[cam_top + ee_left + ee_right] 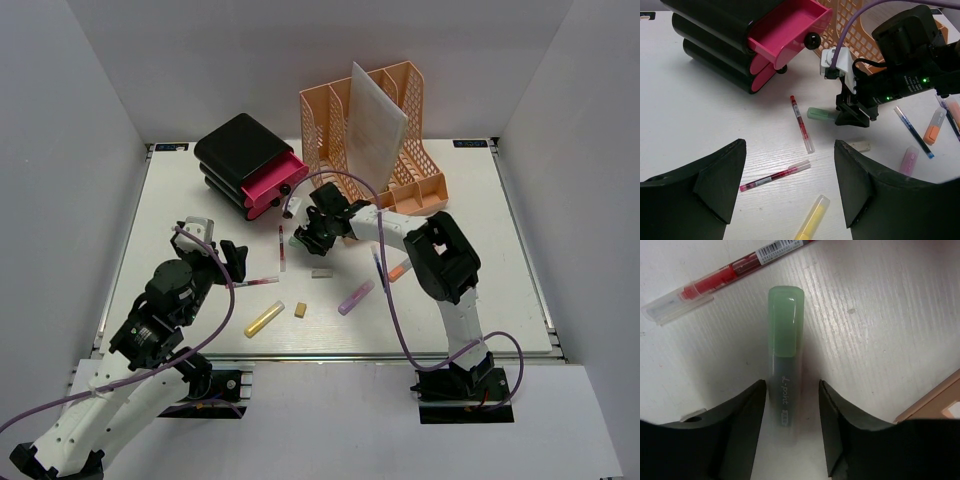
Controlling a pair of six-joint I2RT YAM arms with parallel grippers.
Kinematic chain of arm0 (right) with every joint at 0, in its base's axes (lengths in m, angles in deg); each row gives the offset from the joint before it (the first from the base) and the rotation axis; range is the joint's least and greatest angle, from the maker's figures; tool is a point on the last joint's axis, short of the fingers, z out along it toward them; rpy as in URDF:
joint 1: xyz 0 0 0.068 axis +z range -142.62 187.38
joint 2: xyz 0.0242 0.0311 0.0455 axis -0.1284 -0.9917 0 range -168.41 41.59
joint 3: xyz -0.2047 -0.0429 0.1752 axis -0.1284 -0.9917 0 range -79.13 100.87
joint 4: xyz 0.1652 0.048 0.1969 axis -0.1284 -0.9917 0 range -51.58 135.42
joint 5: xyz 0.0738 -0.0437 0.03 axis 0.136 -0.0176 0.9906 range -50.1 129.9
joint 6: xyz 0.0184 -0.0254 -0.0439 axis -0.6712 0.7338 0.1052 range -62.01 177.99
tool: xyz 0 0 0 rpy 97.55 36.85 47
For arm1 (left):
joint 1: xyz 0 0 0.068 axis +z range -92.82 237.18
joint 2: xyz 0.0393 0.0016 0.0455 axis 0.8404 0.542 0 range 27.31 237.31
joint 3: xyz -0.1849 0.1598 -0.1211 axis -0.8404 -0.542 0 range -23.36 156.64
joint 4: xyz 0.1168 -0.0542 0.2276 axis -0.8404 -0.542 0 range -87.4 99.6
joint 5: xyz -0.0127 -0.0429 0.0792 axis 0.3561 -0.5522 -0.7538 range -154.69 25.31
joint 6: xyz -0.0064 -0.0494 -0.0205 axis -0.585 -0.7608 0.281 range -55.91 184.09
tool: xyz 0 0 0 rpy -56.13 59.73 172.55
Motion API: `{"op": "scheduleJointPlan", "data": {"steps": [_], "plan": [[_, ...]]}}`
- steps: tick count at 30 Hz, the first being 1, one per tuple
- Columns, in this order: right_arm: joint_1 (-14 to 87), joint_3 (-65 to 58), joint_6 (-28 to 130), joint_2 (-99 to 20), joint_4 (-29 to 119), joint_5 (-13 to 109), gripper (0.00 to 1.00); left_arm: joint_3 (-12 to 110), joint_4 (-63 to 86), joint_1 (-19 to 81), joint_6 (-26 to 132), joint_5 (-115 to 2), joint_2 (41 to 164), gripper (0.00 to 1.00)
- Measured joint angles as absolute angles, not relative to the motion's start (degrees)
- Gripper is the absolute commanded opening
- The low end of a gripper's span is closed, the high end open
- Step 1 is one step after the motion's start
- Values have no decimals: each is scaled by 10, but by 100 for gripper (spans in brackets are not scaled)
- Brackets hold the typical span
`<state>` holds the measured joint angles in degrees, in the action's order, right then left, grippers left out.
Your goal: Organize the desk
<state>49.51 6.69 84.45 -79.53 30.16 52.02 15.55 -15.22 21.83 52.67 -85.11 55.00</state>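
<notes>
Item, the desk (pixel 480 290): a white top filling the middle of the overhead view, its long axis running left to right and its short axis running away from the arm bases; rails show along the left and right edges. From the left I list: left gripper (pixel 236 260), jaws released and wide, nothing between them, hovering over a red pen (pixel 258 284); black drawer unit (pixel 235 150) at the far left, pink drawer (pixel 272 182) pulled out; second red pen (pixel 281 248); yellow highlighter (pixel 264 319) and a small tan block (pixel 300 310) near the front edge. Centre: right gripper (pixel 306 238), jaws apart astride the green highlighter (pixel 785 340), a gap showing on one side, not clamped. From overhead that highlighter is hidden under the wrist, and its rear end is lost between the fingers. Then purple highlighter (pixel 355 297), orange marker (pixel 398 270), and peach file rack (pixel 410 150) holding a white sheet (pixel 375 125). A strip at the far right lies bare to the rail.
</notes>
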Motion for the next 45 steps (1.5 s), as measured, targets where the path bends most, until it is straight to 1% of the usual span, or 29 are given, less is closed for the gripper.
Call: {"op": "scheduleJointPlan", "data": {"steps": [1, 2, 5, 10, 14, 17, 21, 25, 29, 32, 39, 45], "plan": [[495, 67, 844, -795, 302, 520, 41, 156, -152, 218, 527, -852, 550, 81], [495, 67, 844, -795, 302, 520, 33, 156, -152, 218, 527, -853, 550, 81], [495, 67, 843, -795, 302, 517, 20, 155, -152, 218, 527, -854, 550, 81], [495, 73, 842, -793, 284, 519, 8, 155, -152, 218, 527, -855, 550, 81], [495, 87, 846, -759, 234, 547, 4, 154, -152, 218, 527, -855, 550, 81], [495, 108, 863, -693, 183, 583, 3, 153, -152, 218, 527, -855, 550, 80], [497, 176, 897, -617, 139, 614, 3, 148, -152, 218, 526, -855, 548, 80], [503, 245, 949, -585, 121, 606, 4, 146, -152, 218, 526, -855, 548, 80], [514, 315, 1012, -617, 113, 553, 5, 145, -152, 214, 526, -859, 548, 80], [525, 343, 1058, -655, 123, 513, 6, 145, -152, 213, 526, -864, 550, 80], [535, 344, 1141, -709, 182, 452, 7, 145, -152, 213, 525, -868, 562, 80], [535, 344, 1200, -732, 246, 430, 9, 145, -152, 213, 525, -869, 569, 80]]}}
